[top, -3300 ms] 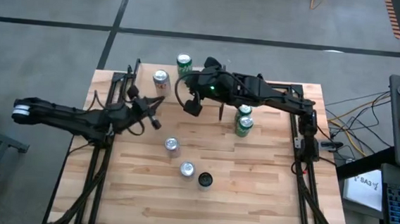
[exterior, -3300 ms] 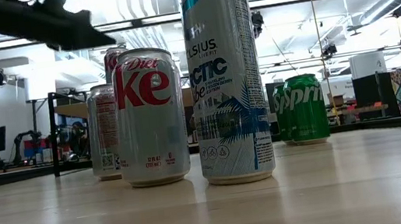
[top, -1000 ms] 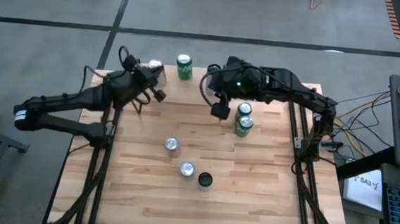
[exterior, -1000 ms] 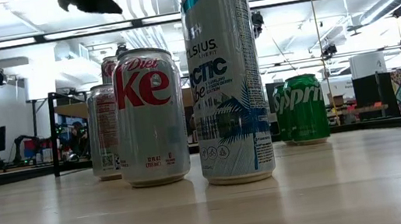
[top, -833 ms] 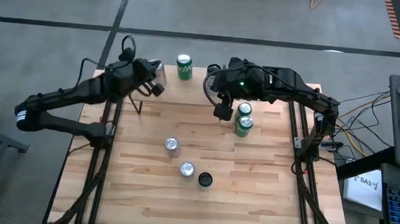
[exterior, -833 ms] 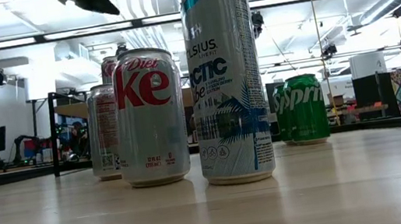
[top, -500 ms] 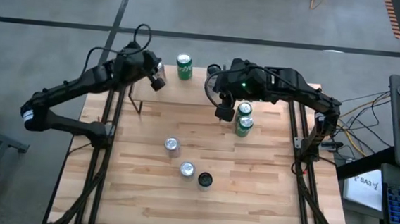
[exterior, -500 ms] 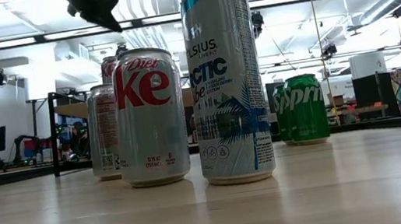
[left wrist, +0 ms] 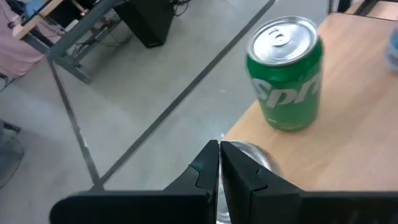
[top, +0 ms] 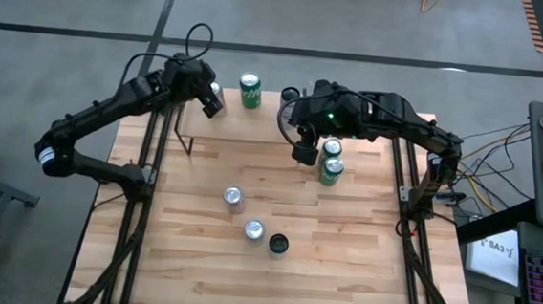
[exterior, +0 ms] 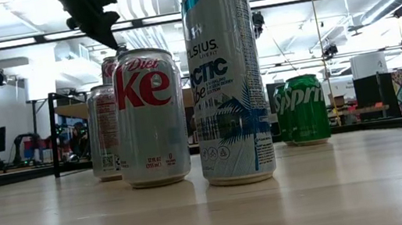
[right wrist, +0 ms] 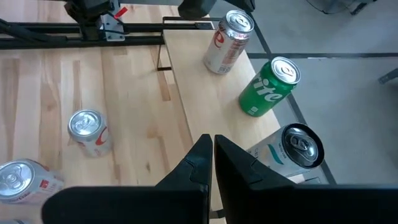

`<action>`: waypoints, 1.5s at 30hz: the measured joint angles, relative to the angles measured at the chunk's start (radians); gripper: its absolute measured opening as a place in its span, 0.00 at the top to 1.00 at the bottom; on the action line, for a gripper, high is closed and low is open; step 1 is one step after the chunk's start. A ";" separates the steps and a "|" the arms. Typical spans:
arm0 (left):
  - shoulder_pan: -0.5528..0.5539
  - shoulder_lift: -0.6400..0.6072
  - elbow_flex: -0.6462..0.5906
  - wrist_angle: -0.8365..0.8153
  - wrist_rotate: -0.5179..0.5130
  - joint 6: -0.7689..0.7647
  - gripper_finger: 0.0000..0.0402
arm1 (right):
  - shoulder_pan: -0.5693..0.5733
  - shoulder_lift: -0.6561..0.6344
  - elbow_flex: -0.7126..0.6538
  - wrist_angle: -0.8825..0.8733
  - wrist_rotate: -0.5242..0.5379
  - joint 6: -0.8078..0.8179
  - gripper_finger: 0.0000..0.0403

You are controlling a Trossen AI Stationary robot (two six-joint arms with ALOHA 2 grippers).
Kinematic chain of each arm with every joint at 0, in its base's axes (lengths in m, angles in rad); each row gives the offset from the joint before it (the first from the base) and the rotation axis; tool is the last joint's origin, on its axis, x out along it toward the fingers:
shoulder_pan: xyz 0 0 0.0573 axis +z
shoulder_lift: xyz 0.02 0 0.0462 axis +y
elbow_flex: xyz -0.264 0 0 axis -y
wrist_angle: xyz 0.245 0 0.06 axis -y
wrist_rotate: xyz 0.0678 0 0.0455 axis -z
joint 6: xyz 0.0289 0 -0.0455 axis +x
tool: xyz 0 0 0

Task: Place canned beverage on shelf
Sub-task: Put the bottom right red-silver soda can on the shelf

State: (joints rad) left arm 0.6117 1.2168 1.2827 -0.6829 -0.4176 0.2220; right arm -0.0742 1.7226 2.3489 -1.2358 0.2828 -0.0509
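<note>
The shelf [right wrist: 202, 106] is a raised light-wood plank at the table's far side. On it stand a silver-and-red can [right wrist: 225, 42], a green can [right wrist: 267, 87] and a white-and-teal can [right wrist: 296, 149]. My left gripper [top: 212, 107] is shut and slants down close over the silver-and-red can's top [left wrist: 254, 155], with the green can [left wrist: 286, 73] just beyond. My right gripper [top: 302, 154] hangs shut and bare above the table, on the near side of the shelf's right end.
Two green cans [top: 331, 159] stand on the table right of my right gripper. A silver can [top: 234, 198], another silver can [top: 254, 229] and a dark-topped can [top: 278, 243] stand mid-table. Bare wood lies toward the near edge. The floor drops away just past the shelf [top: 254, 122].
My left gripper has swung toward the table's far edge, from the near side of the shelf to a spot over the silver-and-red can, and has tipped as it went. It has stayed shut. The silver-and-red can has moved back toward the far edge; no other can has moved.
</note>
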 joint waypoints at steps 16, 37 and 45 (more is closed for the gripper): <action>0.001 0.057 0.000 -0.007 -0.004 -0.031 1.00 | 0.000 0.000 0.000 0.003 0.005 0.000 0.98; 0.001 0.056 -0.001 -0.070 -0.140 -0.085 1.00 | 0.009 0.001 0.000 0.000 0.004 0.018 0.98; 0.001 0.057 -0.002 -0.077 -0.177 -0.088 1.00 | 0.018 0.001 0.000 0.000 0.004 0.025 0.98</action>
State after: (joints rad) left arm 0.6125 1.2739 1.2808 -0.7602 -0.5949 0.1341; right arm -0.0566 1.7237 2.3486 -1.2359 0.2871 -0.0257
